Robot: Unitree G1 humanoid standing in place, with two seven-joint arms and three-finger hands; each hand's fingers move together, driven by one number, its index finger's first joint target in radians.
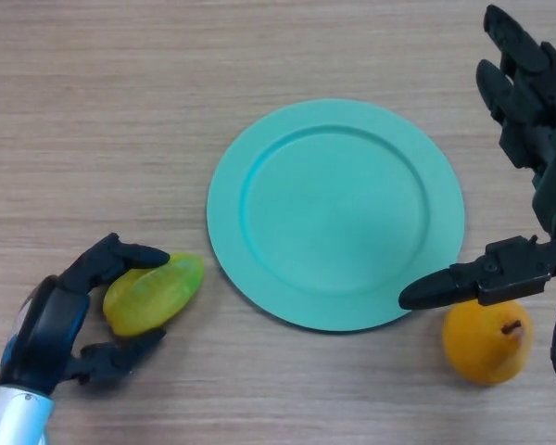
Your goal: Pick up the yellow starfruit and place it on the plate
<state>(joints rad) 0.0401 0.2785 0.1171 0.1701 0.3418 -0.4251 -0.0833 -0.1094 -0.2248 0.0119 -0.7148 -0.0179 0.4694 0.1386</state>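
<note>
Wooden table (120, 111), left hand (60, 320) curled round starfruit (153, 294) beside plate (335, 215); right hand (524, 139) spread.

No readable text

Nothing legible shows anywhere — no lettering, label, brand or number on the plate (335, 215), the starfruit (155, 295), the orange fruit (487, 341) or the wooden table (111, 120).

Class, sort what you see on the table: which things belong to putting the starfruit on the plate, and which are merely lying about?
Belong to the job:
yellow starfruit, gripped by the left hand
green plate, bare

Lying about:
orange pear, beside the plate, under the open right hand
</note>
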